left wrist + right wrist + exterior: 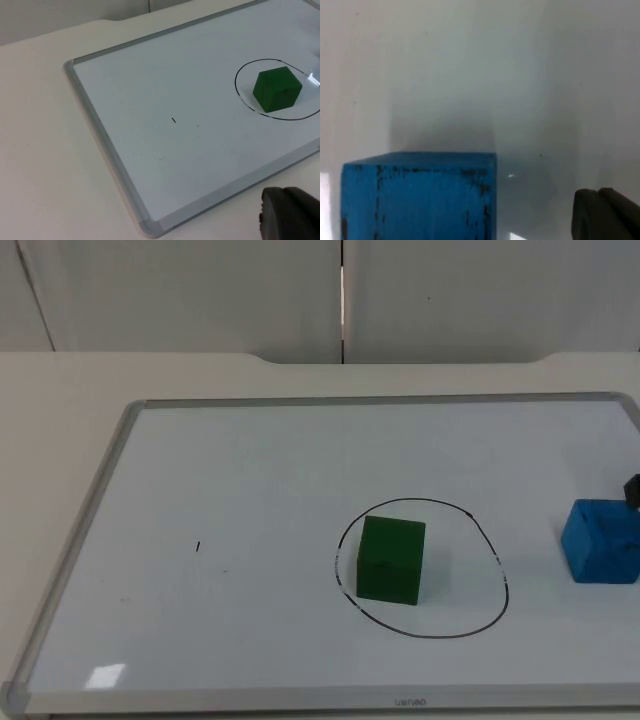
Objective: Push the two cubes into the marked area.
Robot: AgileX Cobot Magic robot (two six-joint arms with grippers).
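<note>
A green cube (391,560) stands inside the black hand-drawn oval (440,636) on the whiteboard (250,510). The left wrist view also takes in the green cube (277,89) within the oval (272,117). A blue cube (602,541) with scuffed edges rests on the board well to the right of the oval, outside it. My right gripper (632,490) is a black tip just behind the blue cube's far right corner. In the right wrist view the blue cube (420,197) looms close beside the right gripper (605,215). My left gripper (290,216) waits off the board's near edge.
The whiteboard's grey frame (95,510) lies on the cream table (60,420), with the partition wall (200,290) behind. A small black mark (198,546) sits on the board's left half.
</note>
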